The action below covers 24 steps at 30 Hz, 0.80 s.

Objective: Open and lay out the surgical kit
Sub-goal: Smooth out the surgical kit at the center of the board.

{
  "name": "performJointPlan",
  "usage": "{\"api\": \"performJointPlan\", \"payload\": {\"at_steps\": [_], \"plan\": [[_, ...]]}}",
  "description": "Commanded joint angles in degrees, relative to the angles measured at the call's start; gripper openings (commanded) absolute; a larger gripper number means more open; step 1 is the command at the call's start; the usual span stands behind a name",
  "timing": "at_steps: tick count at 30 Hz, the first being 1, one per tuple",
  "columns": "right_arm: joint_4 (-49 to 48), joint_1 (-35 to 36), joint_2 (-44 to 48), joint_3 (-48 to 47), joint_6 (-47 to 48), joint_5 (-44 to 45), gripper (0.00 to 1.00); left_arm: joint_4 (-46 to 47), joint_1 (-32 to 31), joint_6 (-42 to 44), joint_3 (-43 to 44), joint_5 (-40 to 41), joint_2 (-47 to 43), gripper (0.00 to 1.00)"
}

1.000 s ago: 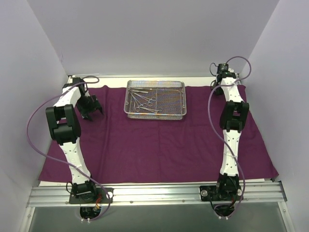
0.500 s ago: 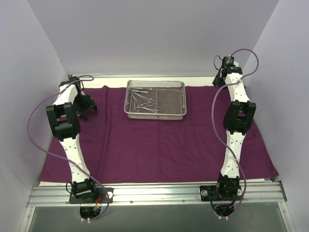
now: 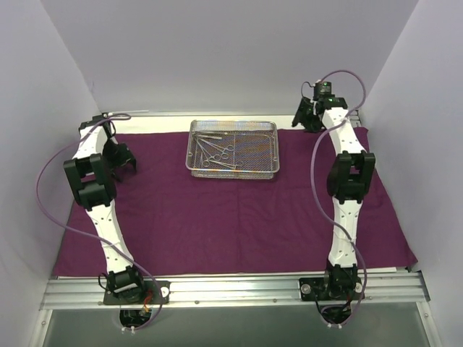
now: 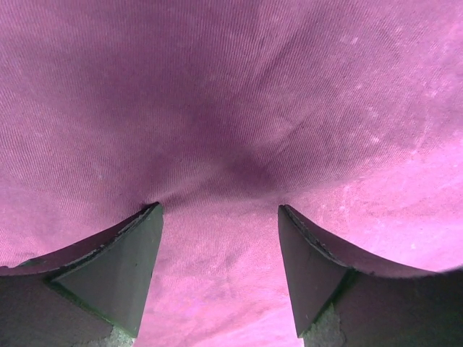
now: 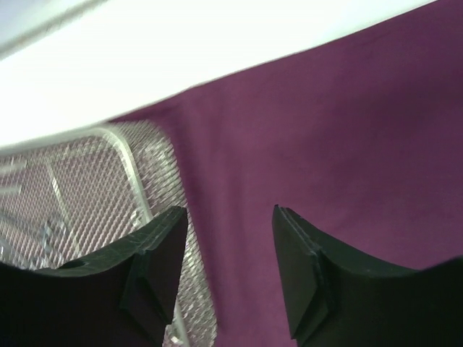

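Left gripper: fingers spread, nothing between, over far-left part of purple cloth wrap. Cloth's left edge and side wall close on its outer side, open cloth toward middle.
Right gripper: fingers apart, pinching nothing, near cloth's far edge. Right rim of wire-mesh tray just beside its left finger, bare cloth on its right.
Right wrist view alone: white table strip beyond cloth.
Top view alone: scissor-handled clamps in tray's left half, count unclear.
Left wrist view: cloth only.
Tray cut off in right wrist view.
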State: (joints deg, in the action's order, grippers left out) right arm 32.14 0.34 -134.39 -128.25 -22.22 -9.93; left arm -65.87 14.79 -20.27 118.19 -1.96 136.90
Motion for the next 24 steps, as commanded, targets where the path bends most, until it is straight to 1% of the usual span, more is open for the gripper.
{"api": "performJointPlan", "payload": {"at_steps": [1, 2, 3, 5, 6, 9, 12, 15, 17, 20, 21, 24], "plan": [[2.3, 1.9, 4.7, 1.4, 1.6, -3.9, 0.52, 0.7, -0.1, 1.7, 2.6, 0.5, 0.2, 0.75], [2.4, 2.0, 4.9, 1.8, 1.7, -4.3, 0.53, 0.8, -0.3, 1.7, 2.6, -0.6, -0.2, 0.76], [2.5, 2.1, 5.2, 2.1, 2.0, -4.5, 0.57, 0.7, -0.4, 1.6, 2.7, -1.0, -0.7, 0.76], [2.4, 2.3, 6.4, 3.4, 2.5, -4.6, 0.61, 0.4, -0.6, 1.6, 2.6, -2.0, -2.3, 0.77], [2.3, 2.4, 6.9, 4.0, 2.7, -4.6, 0.65, 0.3, -0.7, 1.4, 2.4, -3.6, -3.0, 0.78], [2.7, 2.6, 7.9, 5.5, 3.1, -5.5, 0.69, 0.4, -1.3, 0.4, 1.9, -6.1, -5.6, 0.79], [3.3, 2.9, 8.5, 6.5, 3.8, -5.6, 0.71, 0.9, -1.8, -0.6, 1.7, -9.9, -7.7, 0.80], [3.5, 3.4, 9.3, 7.5, 4.1, -6.0, 0.71, 0.7, -2.6, -1.8, 1.8, -11.7, -9.5, 0.80], [2.9, 3.9, 10.1, 8.9, 4.5, -6.6, 0.72, 2.4, -3.4, -2.1, 0.7, -15.2, -11.2, 0.81], [2.4, 4.7, 10.1, 9.7, 4.8, -9.3, 0.74, 6.4, -6.3, -2.4, -1.9, -19.0, -13.2, 0.84], [2.4, 5.1, 9.9, 9.5, 5.0, -9.7, 0.75, 8.2, -8.3, -2.5, -2.2, -20.0, -13.3, 0.85], [2.4, 5.9, 8.5, 9.1, 5.2, -10.7, 0.77, 10.7, -11.5, -3.9, -1.6, -25.5, -11.0, 0.86]]}}
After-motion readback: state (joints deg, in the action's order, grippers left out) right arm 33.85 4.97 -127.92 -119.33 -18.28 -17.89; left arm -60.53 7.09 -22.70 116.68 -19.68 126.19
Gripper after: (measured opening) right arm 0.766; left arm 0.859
